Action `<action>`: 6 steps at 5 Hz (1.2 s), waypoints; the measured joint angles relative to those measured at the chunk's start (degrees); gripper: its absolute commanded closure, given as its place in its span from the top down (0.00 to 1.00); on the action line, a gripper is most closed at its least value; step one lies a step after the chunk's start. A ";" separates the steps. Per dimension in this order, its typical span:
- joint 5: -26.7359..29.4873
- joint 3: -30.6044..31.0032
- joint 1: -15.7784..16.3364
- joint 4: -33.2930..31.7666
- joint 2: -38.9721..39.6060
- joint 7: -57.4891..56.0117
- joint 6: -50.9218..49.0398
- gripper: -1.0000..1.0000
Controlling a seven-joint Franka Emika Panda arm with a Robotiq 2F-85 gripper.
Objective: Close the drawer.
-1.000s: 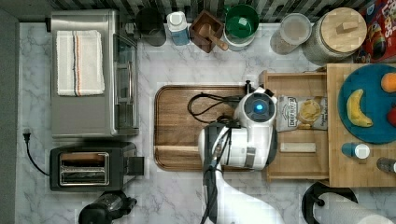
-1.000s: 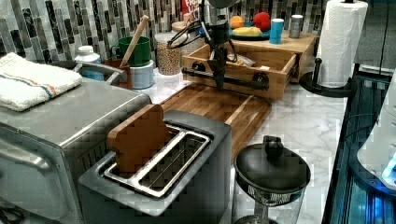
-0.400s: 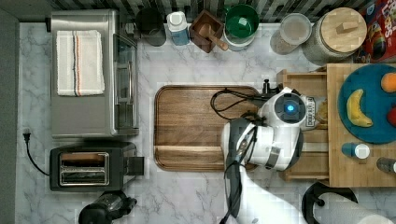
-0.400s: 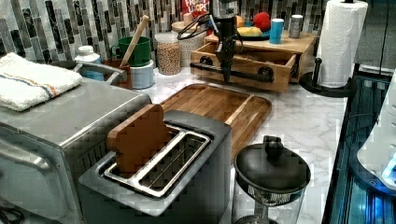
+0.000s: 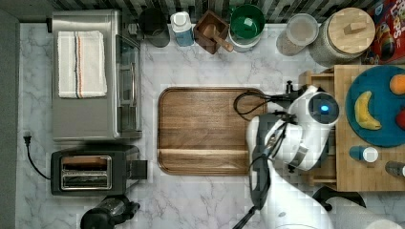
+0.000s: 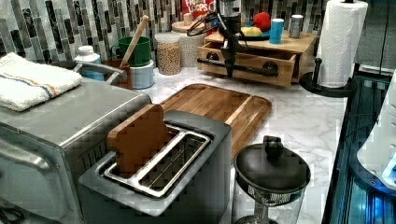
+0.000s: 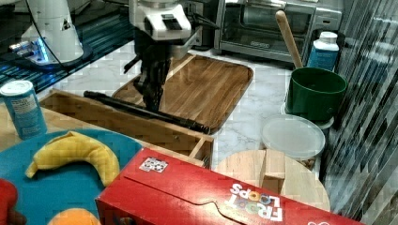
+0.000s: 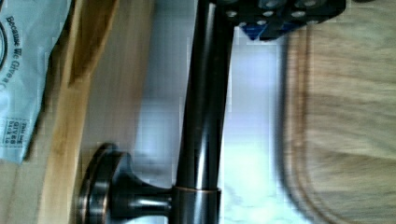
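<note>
The white arm reaches in from the top view's lower edge, its wrist bent downward, so the dark end effector points straight down, its fingers too obscured to read.

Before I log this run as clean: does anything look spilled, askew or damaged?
Nothing stands out. The drawer is partly open beneath the block, square to it, and the gripper is at its dark handle bar.

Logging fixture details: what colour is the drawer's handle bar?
Dark bronze-black, glossy; the handle bar shows best in the wrist view, mounted on the light-wood drawer.
</note>
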 measured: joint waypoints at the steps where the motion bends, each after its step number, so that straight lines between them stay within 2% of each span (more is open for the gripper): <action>1: -0.78 -0.49 -2.98 3.47 2.28 -0.73 -0.78 0.00; 2: -2.44 -2.20 -4.06 5.71 3.68 -1.06 -0.53 0.00; 6: -1.93 -2.34 -4.10 9.29 5.41 -3.02 -5.23 0.00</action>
